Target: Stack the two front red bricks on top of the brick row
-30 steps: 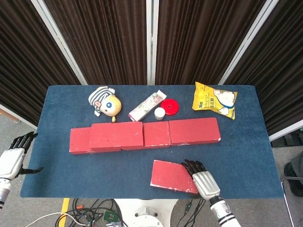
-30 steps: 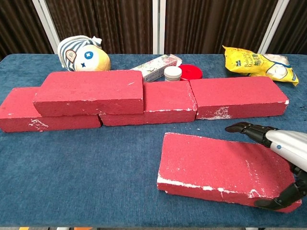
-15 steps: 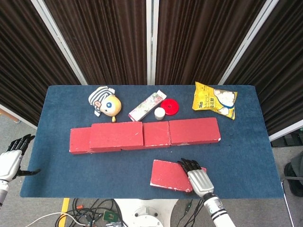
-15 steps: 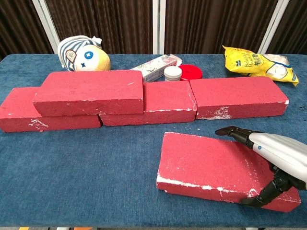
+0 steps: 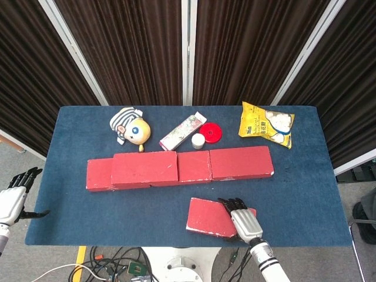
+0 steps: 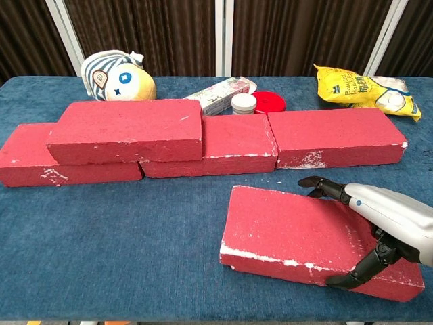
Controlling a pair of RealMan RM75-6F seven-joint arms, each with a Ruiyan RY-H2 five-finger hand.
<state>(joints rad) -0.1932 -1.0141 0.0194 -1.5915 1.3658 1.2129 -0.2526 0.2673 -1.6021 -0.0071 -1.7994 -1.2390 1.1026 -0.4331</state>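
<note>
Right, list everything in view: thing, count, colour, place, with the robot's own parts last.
Brick row: three, red, across the table's middle.
Stacked brick: one, red, atop the row's left end.
Front brick: one, red, near edge, under the right hand.
Plush toy: one, yellow with striped cap, back left.
Carton: one, floral pink, back centre.
Small jar: one, white, beside the carton.
Lid: one, red, by the jar.
Snack bag: one, yellow, back right.
Table: one, blue cloth.
Left hand: off the table's left edge, holding nothing.
Right hand: fingers around the front brick.

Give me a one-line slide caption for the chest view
Right hand grips the front red brick lying before the brick row, one brick already stacked on top.
</note>
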